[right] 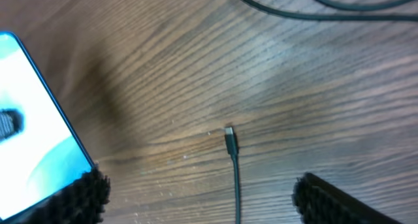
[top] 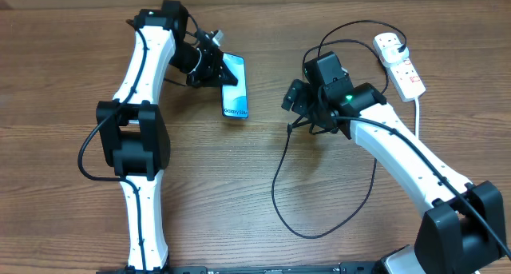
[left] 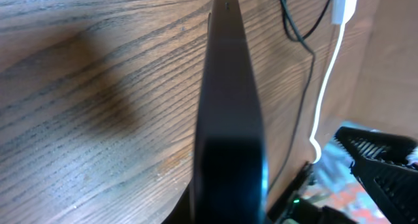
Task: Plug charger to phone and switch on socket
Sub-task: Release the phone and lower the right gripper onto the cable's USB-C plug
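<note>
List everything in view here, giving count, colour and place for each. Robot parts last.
phone: one, light blue screen, black edges; upper middle of the table, gripped by its left side.
charger: one, thin black cable; looped right of centre, connector tip lying on the wood.
socket: one, white with red markings; upper right.
white cord: one, white; leading from the socket toward the near side.
table: one, brown wood.
left gripper: one, black; shut on the phone.
right gripper: one, black; open above the connector tip.
left arm, right arm: two, white and black.
</note>
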`<state>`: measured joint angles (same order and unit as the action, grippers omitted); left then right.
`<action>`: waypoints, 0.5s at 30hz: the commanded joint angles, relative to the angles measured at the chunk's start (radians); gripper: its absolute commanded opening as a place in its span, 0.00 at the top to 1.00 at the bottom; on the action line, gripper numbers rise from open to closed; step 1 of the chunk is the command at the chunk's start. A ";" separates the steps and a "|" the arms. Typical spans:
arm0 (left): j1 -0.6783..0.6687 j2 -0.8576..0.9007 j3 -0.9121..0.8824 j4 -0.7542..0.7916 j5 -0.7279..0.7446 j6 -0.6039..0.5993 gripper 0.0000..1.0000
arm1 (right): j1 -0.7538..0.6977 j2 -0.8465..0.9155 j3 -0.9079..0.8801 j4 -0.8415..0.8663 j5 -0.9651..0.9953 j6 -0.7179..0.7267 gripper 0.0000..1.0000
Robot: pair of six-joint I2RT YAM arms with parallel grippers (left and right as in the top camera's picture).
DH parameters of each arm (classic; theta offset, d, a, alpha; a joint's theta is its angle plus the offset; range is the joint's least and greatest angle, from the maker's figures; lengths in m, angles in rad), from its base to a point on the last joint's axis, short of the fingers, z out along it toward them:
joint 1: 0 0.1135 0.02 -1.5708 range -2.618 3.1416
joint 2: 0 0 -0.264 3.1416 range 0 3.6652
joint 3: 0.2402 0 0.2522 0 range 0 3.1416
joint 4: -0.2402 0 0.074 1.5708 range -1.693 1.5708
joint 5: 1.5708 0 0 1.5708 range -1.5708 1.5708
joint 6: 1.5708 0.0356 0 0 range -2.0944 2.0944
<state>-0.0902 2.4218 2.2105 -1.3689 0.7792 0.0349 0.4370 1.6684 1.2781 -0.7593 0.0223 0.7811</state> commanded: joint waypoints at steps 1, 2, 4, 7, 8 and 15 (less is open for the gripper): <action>-0.006 -0.033 0.018 -0.002 -0.020 0.055 0.96 | 0.020 0.054 -0.015 0.024 -0.018 -0.061 0.21; -0.010 -0.033 0.018 -0.002 -0.020 0.055 0.96 | 0.023 0.072 -0.015 0.031 -0.022 -0.072 0.24; -0.016 -0.033 0.018 0.005 -0.020 0.055 0.96 | 0.029 0.114 -0.015 0.040 -0.037 -0.084 0.26; -0.023 -0.033 0.018 0.016 -0.020 0.053 0.96 | 0.027 0.177 -0.014 0.041 -0.093 -0.135 0.31; -0.024 -0.033 0.018 0.020 -0.021 0.043 0.96 | 0.024 0.198 -0.014 0.040 -0.115 -0.152 0.33; -0.024 -0.033 0.018 0.027 -0.020 0.032 0.96 | 0.014 0.267 -0.014 0.036 -0.122 -0.181 0.48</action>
<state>-0.1051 2.4218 2.2105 -1.3426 0.7387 0.0593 0.4580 1.9282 1.2671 -0.7265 -0.0868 0.6292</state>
